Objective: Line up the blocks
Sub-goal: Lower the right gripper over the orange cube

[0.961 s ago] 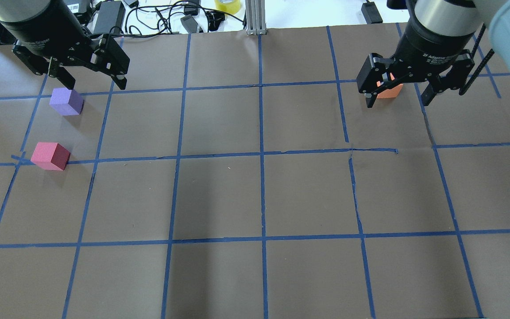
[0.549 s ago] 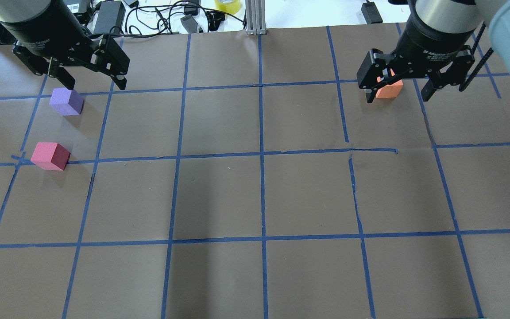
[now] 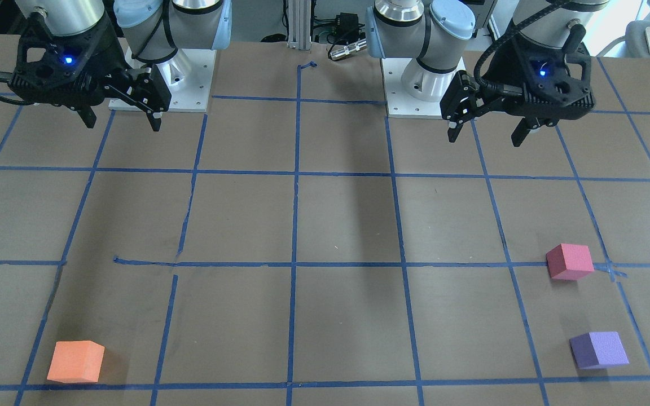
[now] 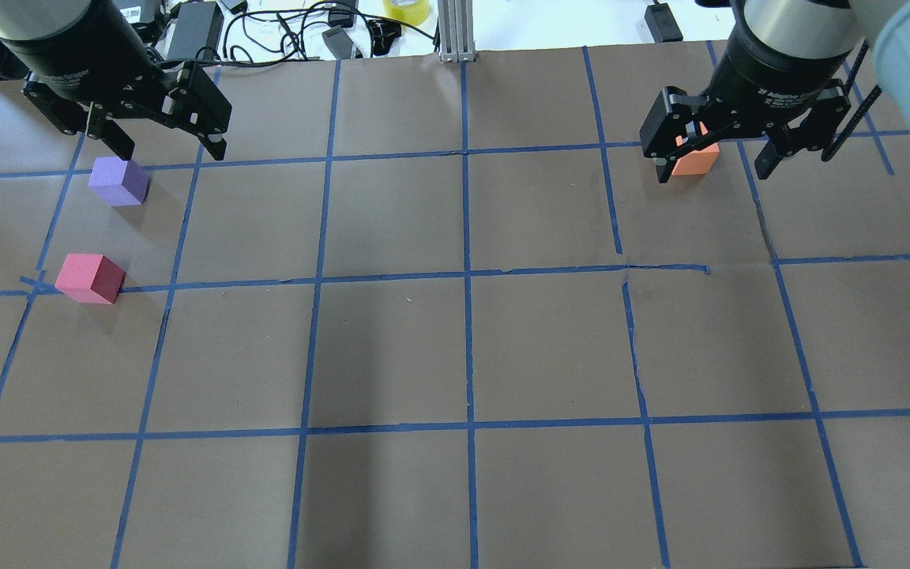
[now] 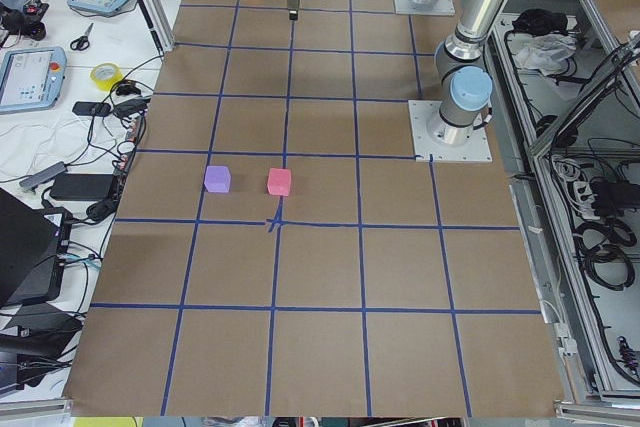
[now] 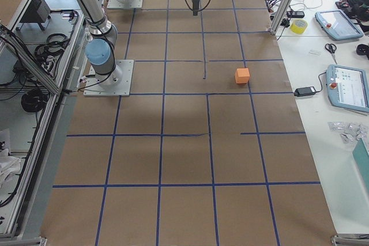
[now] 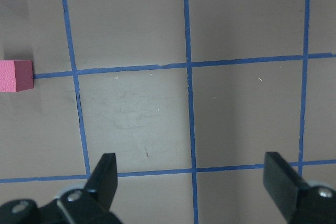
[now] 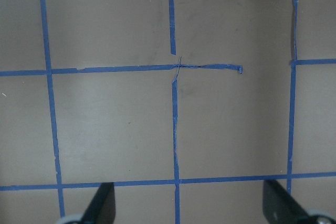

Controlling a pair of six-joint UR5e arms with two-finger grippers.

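Both grippers stood wide open and empty, high above the table. The orange block [image 3: 75, 361] was seen well ahead of the right gripper [image 3: 123, 123], down on the table. The purple block [image 3: 599, 349] and pink block [image 3: 570, 261] lay near each other, ahead of the left gripper [image 3: 486, 138] and off to its left. A reach for the orange block was judged the step in hand. It would best be centred between the fingers, its faces squared to them, and the foam closed on gently.

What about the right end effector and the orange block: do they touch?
Apart. The front-facing view shows the right end effector far from the orange block, with a wide gap between them. Their overlap in the overhead view is only perspective.
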